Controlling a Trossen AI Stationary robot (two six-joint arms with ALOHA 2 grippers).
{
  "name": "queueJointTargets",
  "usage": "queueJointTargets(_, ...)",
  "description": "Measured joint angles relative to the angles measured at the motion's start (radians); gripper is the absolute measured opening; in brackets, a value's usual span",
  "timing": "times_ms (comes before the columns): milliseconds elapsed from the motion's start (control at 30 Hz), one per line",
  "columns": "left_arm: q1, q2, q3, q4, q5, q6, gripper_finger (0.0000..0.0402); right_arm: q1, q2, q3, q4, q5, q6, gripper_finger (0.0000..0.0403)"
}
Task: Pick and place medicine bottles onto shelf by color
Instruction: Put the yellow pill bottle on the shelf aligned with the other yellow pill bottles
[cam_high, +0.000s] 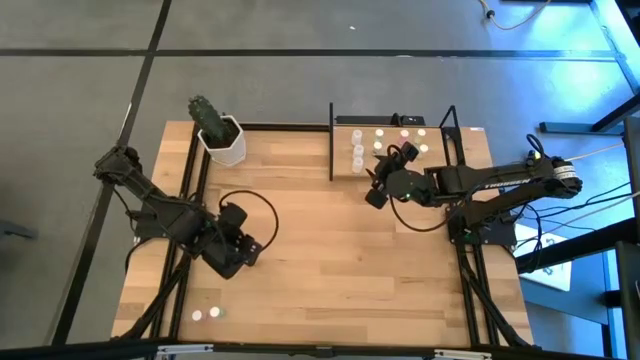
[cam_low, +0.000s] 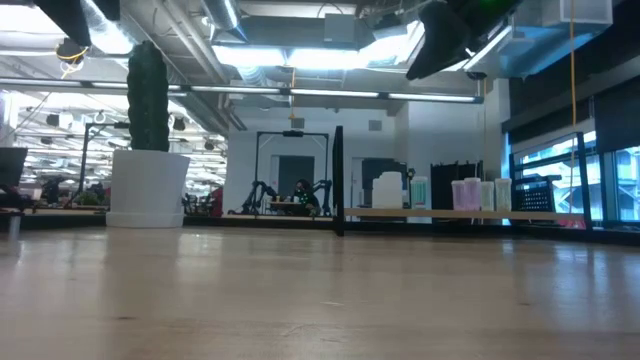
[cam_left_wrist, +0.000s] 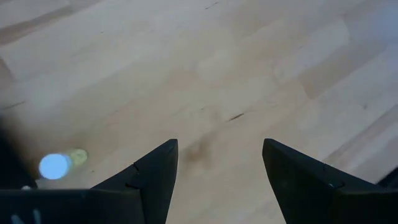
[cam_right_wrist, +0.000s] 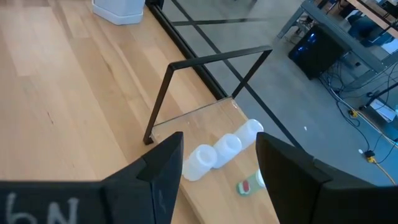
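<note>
Left gripper (cam_high: 243, 250) open, empty, over bare tabletop (cam_high: 320, 250), near two loose medicine bottles (cam_high: 206, 314). Right gripper (cam_high: 385, 172) parted, empty, at shelf (cam_high: 345, 135) beside white-capped row.

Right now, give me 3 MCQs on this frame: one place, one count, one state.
1. Where is the plant pot?
A. On the shelf
B. On the table's far left corner
C. Under the right gripper

2. How many medicine bottles lie off the shelf, at the table's near left edge?
A. Two
B. Five
C. None

3. What is the state of the left gripper?
A. Shut on a bottle
B. Open, holding nothing
C. Shut on the pot

Answers: 1 B, the high view shows the pot by the far left corner. 2 A, two bottles sit near that edge. 3 B, the left wrist view shows bare wood between its spread fingers.
</note>
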Motion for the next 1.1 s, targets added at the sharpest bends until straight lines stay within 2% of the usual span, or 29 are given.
queueJointTargets(133,-0.005,0.000,0.000,-0.088,0.023,0.075,0.0228,0.000,0.000,0.000,0.018,0.000,-0.002,0.0204)
queueJointTargets(233,0.018,0.000,0.000,-0.179,0.147,0.169,0.0228,-0.001,0.000,0.000,0.026,0.000,-0.003,0.0204)
queueJointTargets(367,0.059,0.000,0.000,-0.240,0.287,0.196,0.0228,-0.001,0.000,0.000,0.026,0.000,0.001,0.0204)
queueJointTargets(600,0.120,0.000,-0.022,-0.213,0.284,0.293,0.0228,-0.001,0.000,0.000,0.072,0.000,0.000,0.0204)
queueJointTargets(700,0.132,0.000,-0.068,-0.200,0.291,0.378,0.0228,-0.001,0.000,0.000,0.078,0.000,0.000,0.0204)
queueJointTargets(833,0.154,0.000,-0.162,-0.125,0.357,0.481,0.0228,-0.001,0.000,0.000,0.078,-0.011,0.001,0.0204)
queueJointTargets(967,0.170,0.000,-0.235,-0.101,0.374,0.464,0.0228,0.000,0.000,0.000,0.080,-0.069,0.003,0.0204)
queueJointTargets(1100,0.174,0.000,-0.299,-0.091,0.373,0.430,0.0228,0.000,0.000,0.000,0.085,-0.075,0.003,0.0204)
